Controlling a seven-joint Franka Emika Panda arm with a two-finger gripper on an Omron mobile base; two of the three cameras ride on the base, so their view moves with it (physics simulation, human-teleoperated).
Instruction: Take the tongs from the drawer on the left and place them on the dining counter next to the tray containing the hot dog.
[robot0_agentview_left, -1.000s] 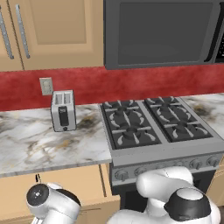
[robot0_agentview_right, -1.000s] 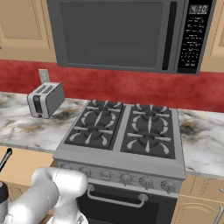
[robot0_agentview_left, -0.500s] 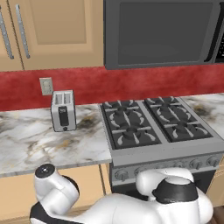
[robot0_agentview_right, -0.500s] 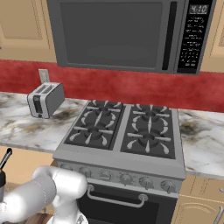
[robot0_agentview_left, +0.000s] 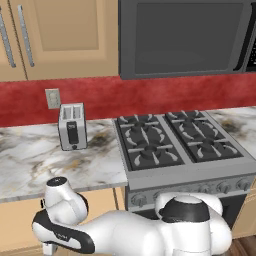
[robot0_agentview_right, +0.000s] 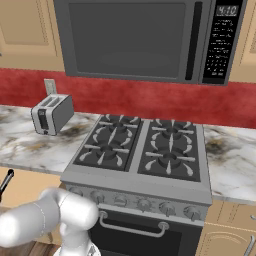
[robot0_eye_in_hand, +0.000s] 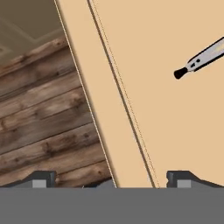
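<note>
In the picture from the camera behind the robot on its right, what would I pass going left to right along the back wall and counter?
Wall outlet → toaster → gas stove with the microwave above it → marble worktop at the far right.

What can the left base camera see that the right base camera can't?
Left base view's own: the silver upper cabinet handles, standing upright on the tan doors.
Right base view's own: the microwave clock reading 4:10, with buttons under it, and the oven door handle.
Shared: the toaster, the stove, the microwave, the red wall, the wall outlet and the marble worktop.
</note>
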